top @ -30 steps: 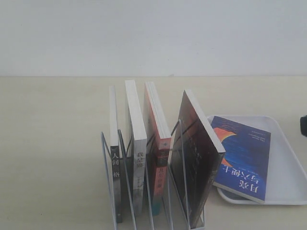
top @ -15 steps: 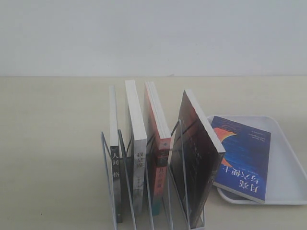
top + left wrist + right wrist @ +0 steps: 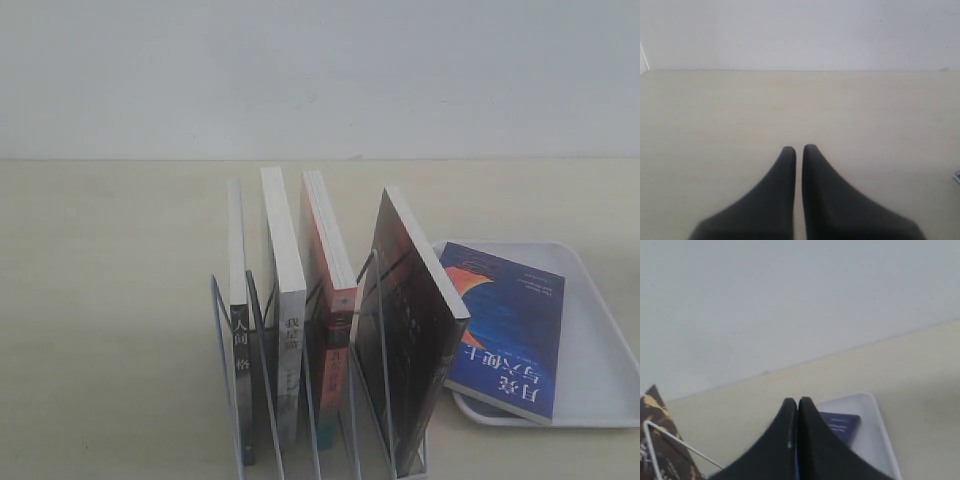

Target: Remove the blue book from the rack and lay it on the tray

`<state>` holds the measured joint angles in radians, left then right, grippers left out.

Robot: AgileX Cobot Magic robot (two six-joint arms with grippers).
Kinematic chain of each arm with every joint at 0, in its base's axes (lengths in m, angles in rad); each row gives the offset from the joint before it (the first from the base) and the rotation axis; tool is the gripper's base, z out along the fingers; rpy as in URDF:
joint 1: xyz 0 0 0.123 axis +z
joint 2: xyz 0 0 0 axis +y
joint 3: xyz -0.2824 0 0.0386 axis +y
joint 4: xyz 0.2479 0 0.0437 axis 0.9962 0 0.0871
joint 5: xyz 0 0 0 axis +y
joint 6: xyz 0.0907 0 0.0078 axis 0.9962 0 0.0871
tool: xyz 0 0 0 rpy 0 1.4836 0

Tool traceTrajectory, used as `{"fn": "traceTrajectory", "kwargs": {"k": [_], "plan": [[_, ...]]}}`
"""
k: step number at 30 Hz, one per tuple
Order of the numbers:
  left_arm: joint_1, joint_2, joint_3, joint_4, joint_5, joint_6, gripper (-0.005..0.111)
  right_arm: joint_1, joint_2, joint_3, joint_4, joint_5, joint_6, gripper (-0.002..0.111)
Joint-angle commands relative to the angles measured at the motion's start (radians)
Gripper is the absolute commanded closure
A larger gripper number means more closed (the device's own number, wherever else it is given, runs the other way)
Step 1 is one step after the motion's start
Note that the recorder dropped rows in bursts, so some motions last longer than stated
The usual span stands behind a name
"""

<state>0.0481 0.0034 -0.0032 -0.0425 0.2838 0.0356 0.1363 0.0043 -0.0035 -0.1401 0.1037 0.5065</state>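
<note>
"Exterior view: where is the blue book (image 3: 505, 330) found?"
"It is laid flat on the tray (image 3: 600, 380), beside the rack (image 3: 262, 400), where 4 books (image 3: 285, 300) are stood."
"And the jaws?"
"On the left gripper (image 3: 799, 148) and the right gripper (image 3: 797, 401) they are seen closed together, with nothing held."

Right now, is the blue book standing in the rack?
No, the blue book lies flat, cover up, on the tray, outside the rack.
</note>
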Motion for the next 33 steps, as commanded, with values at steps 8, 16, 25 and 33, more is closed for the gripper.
{"fn": "traceTrajectory", "kwargs": {"k": [8,16,25,33], "plan": [[0.0,-0.003,0.003,0.001,-0.006,-0.002,0.103,-0.073,-0.004,0.004,-0.03,0.234,-0.094,0.108],[0.0,-0.003,0.003,0.001,-0.006,-0.002,0.103,-0.073,-0.004,0.004,-0.033,0.234,-0.098,0.108],[0.0,-0.003,0.003,0.001,-0.006,-0.002,0.103,-0.073,-0.004,0.004,-0.033,0.237,-0.098,0.108],[0.0,-0.003,0.003,0.001,-0.006,-0.002,0.103,-0.073,-0.004,0.004,0.189,0.219,-0.376,0.108]]}}
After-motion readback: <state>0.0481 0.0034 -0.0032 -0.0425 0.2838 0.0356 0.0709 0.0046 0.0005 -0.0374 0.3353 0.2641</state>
